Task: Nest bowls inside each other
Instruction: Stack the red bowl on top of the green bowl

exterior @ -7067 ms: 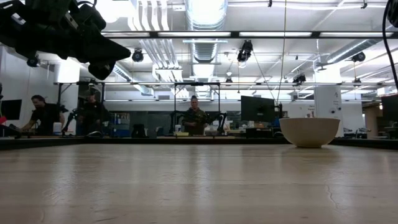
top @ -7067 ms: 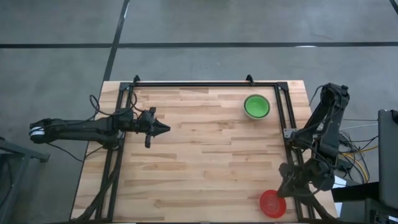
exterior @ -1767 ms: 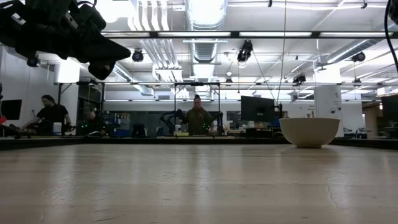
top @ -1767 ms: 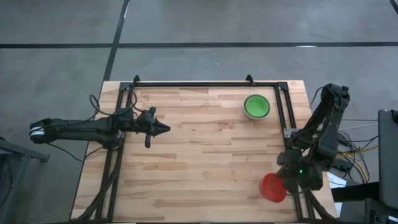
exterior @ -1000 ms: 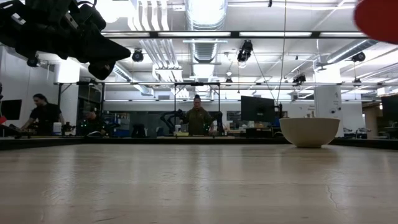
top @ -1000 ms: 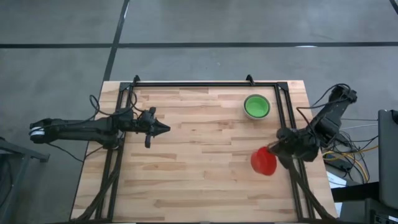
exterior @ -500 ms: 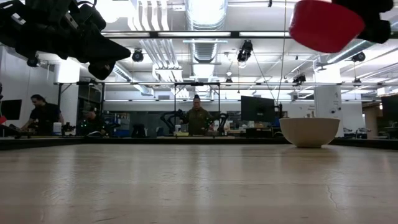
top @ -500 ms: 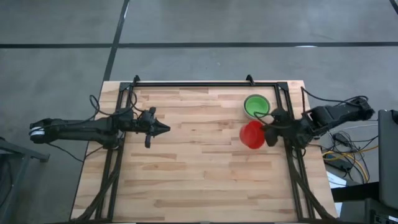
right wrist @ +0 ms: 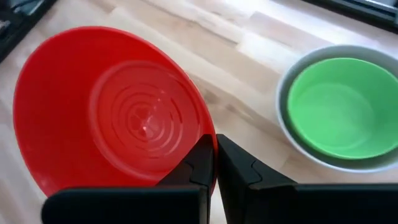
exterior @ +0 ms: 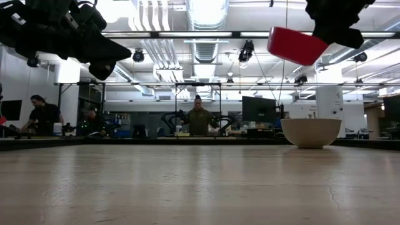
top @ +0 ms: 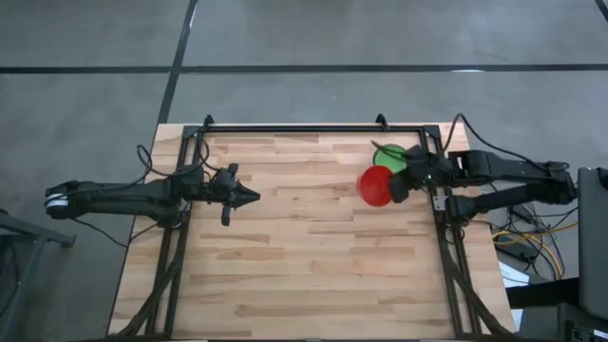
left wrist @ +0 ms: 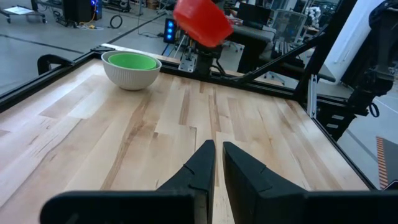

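A red bowl (top: 377,185) hangs in the air with my right gripper (top: 397,182) shut on it, just near and left of the other bowls. There, a green bowl (right wrist: 339,115) sits nested inside a pale grey-white bowl (right wrist: 285,87), which stands on its base at the table's far right (exterior: 310,132). In the high view my right arm partly covers that pair (top: 387,155). My left gripper (top: 255,197) hovers shut over the table's left part, pointing right, with nothing in it (left wrist: 217,149). My right gripper pinches the red bowl's rim (right wrist: 208,134) at the side nearest the arm, one finger inside the bowl and one outside. The fingers slant down from the table's right side. The bowl (exterior: 297,45) is lifted well clear of the table and tilted.
A black frame rail (top: 313,126) runs along the far edge, with further rails down the left and right sides (top: 439,228). Bare wood (top: 304,247) fills the middle and near part. People stand in the room beyond the table (exterior: 199,119).
My right gripper has swung from the right edge toward the far edge and a little left, rising and turning, now shut on the red bowl. The bowl has travelled with it, lifted off the table, and now hangs beside the nested green and pale bowls.
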You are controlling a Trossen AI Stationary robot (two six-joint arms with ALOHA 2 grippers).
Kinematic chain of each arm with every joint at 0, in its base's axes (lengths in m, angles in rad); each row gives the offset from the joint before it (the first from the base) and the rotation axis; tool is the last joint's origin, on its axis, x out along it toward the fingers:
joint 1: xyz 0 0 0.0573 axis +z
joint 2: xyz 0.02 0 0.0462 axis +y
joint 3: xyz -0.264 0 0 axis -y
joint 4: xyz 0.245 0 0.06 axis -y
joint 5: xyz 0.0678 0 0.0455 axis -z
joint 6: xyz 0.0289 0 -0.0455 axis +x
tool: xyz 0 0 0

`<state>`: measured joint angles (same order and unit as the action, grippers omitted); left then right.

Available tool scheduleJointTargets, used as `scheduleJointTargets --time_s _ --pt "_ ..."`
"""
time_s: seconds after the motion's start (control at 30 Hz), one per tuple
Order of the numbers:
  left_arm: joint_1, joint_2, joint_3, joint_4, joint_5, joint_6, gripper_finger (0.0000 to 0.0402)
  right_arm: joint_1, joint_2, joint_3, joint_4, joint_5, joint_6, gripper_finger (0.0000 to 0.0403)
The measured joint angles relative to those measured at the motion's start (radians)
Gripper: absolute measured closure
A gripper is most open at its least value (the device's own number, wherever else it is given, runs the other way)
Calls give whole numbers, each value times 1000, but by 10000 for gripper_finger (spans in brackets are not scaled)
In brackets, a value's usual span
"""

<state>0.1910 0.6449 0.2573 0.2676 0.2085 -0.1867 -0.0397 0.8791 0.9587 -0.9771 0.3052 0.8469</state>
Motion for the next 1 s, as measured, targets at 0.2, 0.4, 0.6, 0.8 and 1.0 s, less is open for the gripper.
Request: scheduleJointTargets --time_s 0.2,0.4,0.6,0.8,1.0 --pt "0 0 0 0 0 0 367 -128 -20 -8 -14 -84 -7 392" --pt "0 0 0 0 0 0 367 -267 -24 -13 -21 -167 -75 392" --pt "0 0 0 0 0 0 367 -425 -26 -15 -41 -257 -147 392" --pt "0 0 0 0 0 0 367 -610 -26 -15 -90 -355 -193 392" --pt "0 0 0 0 0 0 367 -764 -24 -15 -101 -412 -265 392"
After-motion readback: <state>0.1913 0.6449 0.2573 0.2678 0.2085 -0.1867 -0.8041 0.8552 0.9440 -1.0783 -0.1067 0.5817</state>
